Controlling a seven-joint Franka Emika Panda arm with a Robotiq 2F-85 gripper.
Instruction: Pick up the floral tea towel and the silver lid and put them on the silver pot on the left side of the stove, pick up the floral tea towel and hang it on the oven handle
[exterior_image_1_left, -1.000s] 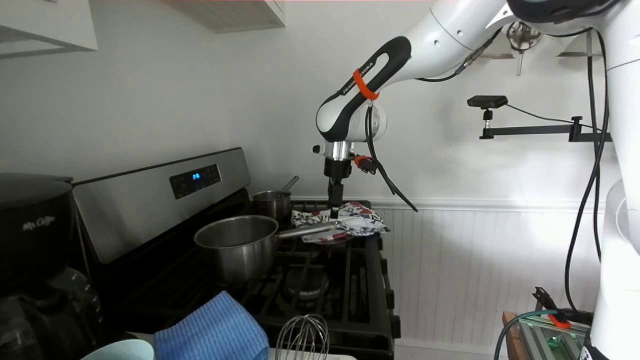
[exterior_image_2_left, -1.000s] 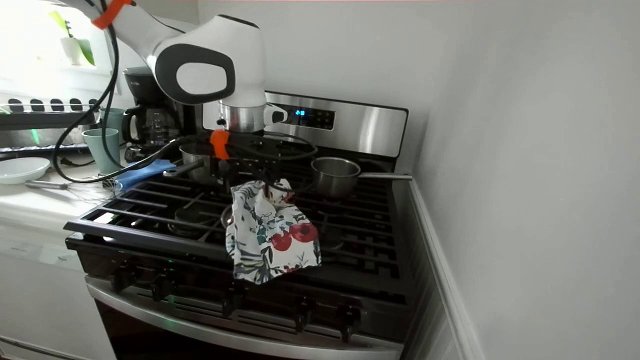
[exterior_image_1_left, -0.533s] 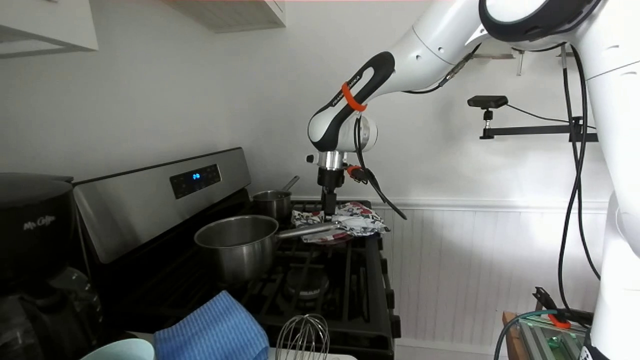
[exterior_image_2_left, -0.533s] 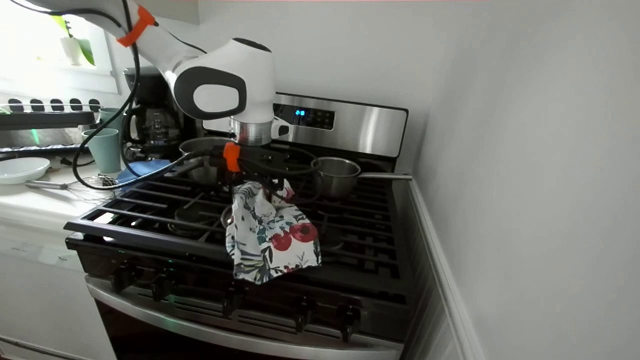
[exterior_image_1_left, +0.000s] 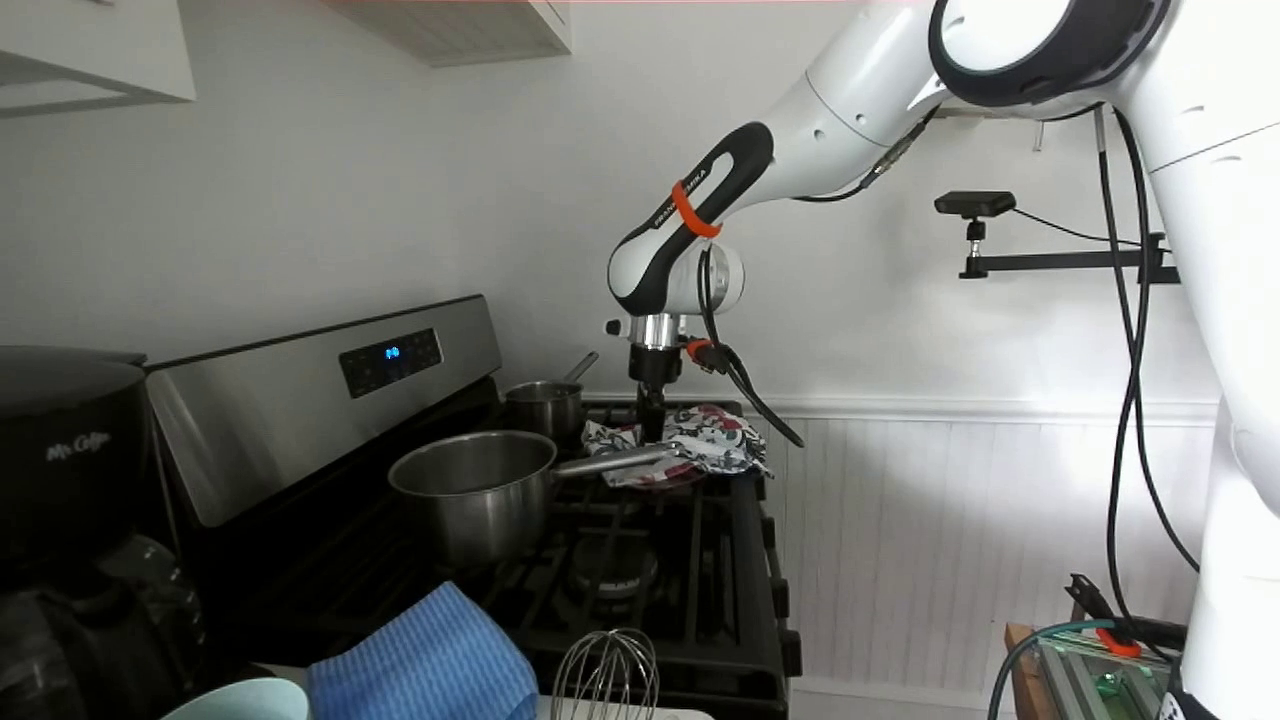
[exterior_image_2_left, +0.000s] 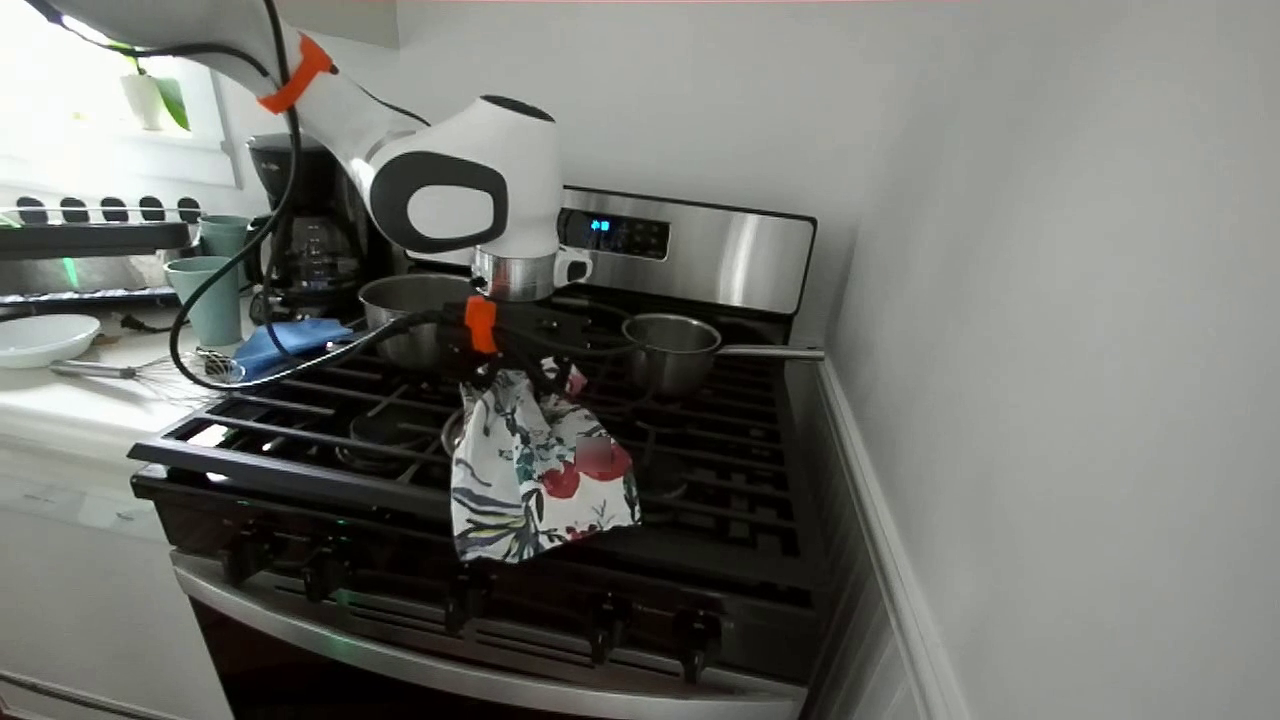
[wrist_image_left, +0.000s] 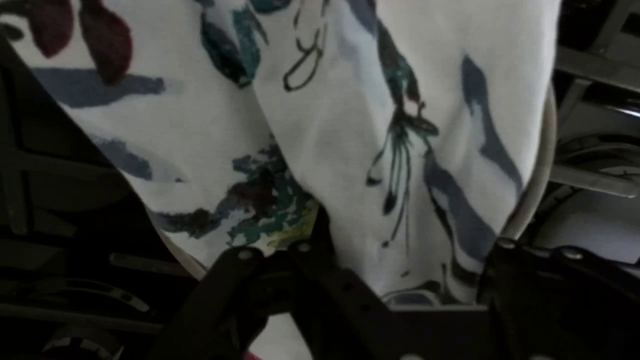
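Observation:
The floral tea towel (exterior_image_2_left: 545, 470) is white with red flowers and dark leaves. It lies rumpled over the front of the stove, in both exterior views (exterior_image_1_left: 720, 440). My gripper (exterior_image_1_left: 650, 430) points down with its tips at the towel. In the wrist view my fingers (wrist_image_left: 410, 240) stand apart, with towel cloth (wrist_image_left: 390, 125) between them. The silver lid is mostly hidden under the towel. Its rim (wrist_image_left: 544, 185) shows along the towel's edge. The larger silver pot (exterior_image_1_left: 475, 510) stands at the back left of the stove (exterior_image_2_left: 405, 340). The oven handle (exterior_image_2_left: 450, 672) runs across the front.
A smaller saucepan (exterior_image_2_left: 672, 360) stands at the back right, its handle toward the wall. The larger pot's handle (exterior_image_1_left: 615, 460) reaches toward the towel. A blue cloth (exterior_image_1_left: 430, 660), a whisk (exterior_image_1_left: 605, 675) and a coffee maker (exterior_image_2_left: 315, 230) are on the counter.
The arm has come down and a little toward the stove's back, so the gripper is lower in the towel. The towel's front edge has shifted slightly and its folds have changed.

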